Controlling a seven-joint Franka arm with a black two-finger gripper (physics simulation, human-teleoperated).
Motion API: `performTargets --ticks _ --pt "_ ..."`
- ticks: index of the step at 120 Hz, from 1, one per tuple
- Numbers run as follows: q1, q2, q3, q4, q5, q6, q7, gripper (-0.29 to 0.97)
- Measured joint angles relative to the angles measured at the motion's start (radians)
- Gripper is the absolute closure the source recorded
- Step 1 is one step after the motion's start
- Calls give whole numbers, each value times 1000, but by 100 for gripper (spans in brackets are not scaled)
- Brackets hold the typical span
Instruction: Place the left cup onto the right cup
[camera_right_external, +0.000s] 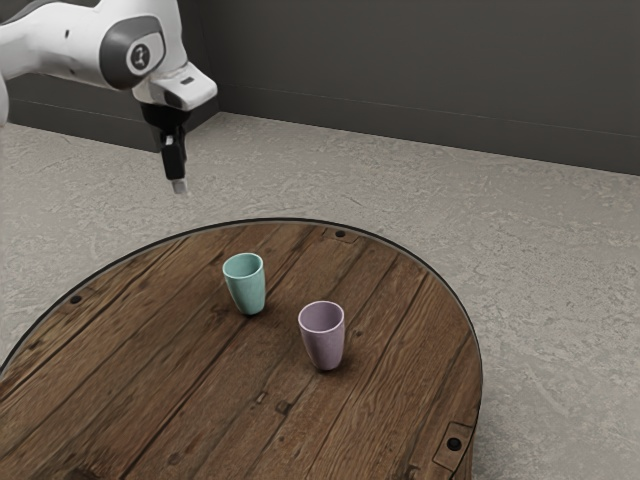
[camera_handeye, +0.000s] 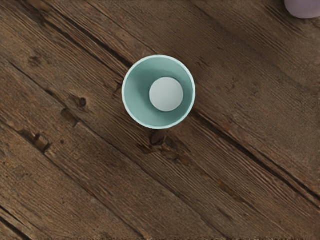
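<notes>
The gripper (camera_right_external: 179, 186) hangs high above the wooden table (camera_right_external: 150, 400); open or closed, I cannot tell. The teal cup (camera_right_external: 245, 283) stands upright, left of the purple cup (camera_right_external: 322, 335) and apart from it.

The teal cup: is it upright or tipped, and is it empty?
Upright and empty. The teal cup stands mouth up on the wooden table; the wrist view shows its bare bottom.

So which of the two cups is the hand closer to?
The teal cup: it stands nearer the hand, directly under its camera; the purple cup stands farther off.
</notes>
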Motion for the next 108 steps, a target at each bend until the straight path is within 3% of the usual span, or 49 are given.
performTargets --ticks 66,108 --pt "10 49 3 -170 -23 107 7 0" --pt "12 230 3 -45 -17 168 61 0"
